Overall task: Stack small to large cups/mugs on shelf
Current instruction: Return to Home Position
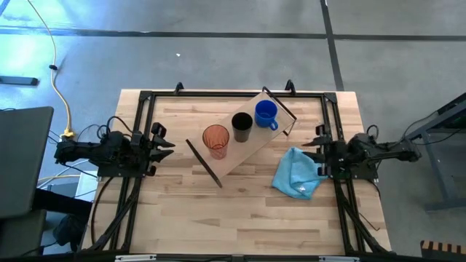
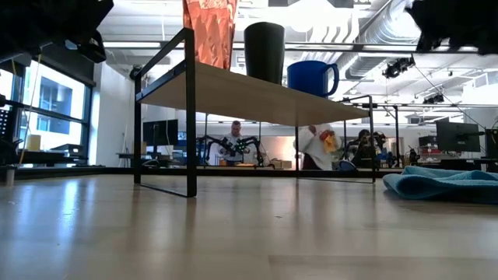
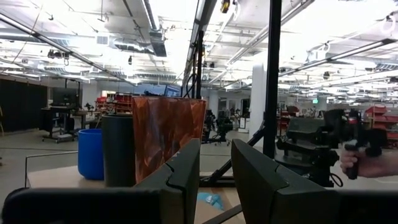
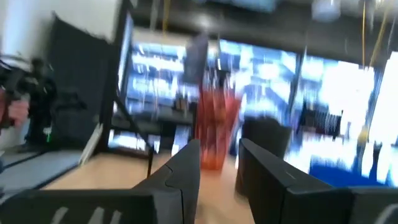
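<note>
Wooden table [image 1: 218,218] carries everything; left gripper [image 1: 166,143] sits at its left edge, fingers parted and empty; right gripper [image 1: 312,151] likewise at the right edge, just beside a light blue cloth [image 1: 296,173]; between them, on the diagonal shelf [image 1: 247,151], orange tumbler [image 1: 215,140], black cup [image 1: 242,126] and blue mug [image 1: 266,114] stand in a row.

The long rectangular light wooden shelf board [image 1: 246,149] is smooth and matt, with visible grain. Its thin end brackets [image 1: 204,163] are black metal. On the shelf:

- The translucent orange-red tumbler [image 1: 215,140] has a glossy, rippled wall; plastic or glass cannot be determined.
- The black cylindrical cup [image 1: 242,125] is smooth and matt.
- The blue handled mug [image 1: 266,113] is smooth and glossy.

Beside the shelf, the light blue cloth [image 1: 297,173] is soft, matt fabric. Beneath the shelf, the planked wooden tabletop [image 1: 218,211] is smooth with a low sheen.
</note>
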Action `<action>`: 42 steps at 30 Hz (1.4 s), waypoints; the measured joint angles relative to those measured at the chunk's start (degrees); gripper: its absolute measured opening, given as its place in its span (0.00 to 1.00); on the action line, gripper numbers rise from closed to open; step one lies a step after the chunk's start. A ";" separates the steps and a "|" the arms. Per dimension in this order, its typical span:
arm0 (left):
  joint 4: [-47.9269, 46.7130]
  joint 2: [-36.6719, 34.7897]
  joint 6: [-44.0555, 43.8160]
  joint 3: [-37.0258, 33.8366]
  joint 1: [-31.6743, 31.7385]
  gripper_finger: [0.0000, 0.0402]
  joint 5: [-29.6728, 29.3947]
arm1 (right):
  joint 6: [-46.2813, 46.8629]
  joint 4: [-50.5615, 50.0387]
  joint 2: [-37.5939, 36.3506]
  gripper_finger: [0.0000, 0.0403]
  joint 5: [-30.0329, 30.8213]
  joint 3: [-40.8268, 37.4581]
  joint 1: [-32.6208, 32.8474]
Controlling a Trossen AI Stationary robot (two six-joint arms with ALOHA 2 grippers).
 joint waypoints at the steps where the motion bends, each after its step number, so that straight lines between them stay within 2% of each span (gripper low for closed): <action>1: 0.00 0.00 0.00 0.00 -0.02 0.21 0.00 | 2.00 -2.44 0.01 0.26 1.30 0.00 0.22; 4: 0.00 0.00 -0.02 0.00 -0.01 0.21 0.00 | 5.63 -7.26 0.02 0.26 2.45 -0.04 0.73; 12: -0.04 0.00 -0.16 0.00 0.00 0.21 0.00 | 8.23 -14.61 0.00 0.26 5.28 -0.04 1.20; 23: -0.07 0.00 -0.26 0.00 0.00 0.21 0.20 | 7.75 -19.86 0.00 0.26 4.45 -0.04 1.18; 27: -0.02 0.00 -0.28 0.00 -0.01 0.21 0.20 | 7.94 -20.49 0.04 0.26 1.48 -0.04 1.18; 42: -0.02 0.00 -0.42 0.00 -0.01 0.21 0.20 | 7.99 -20.64 0.04 0.26 1.23 -0.02 1.18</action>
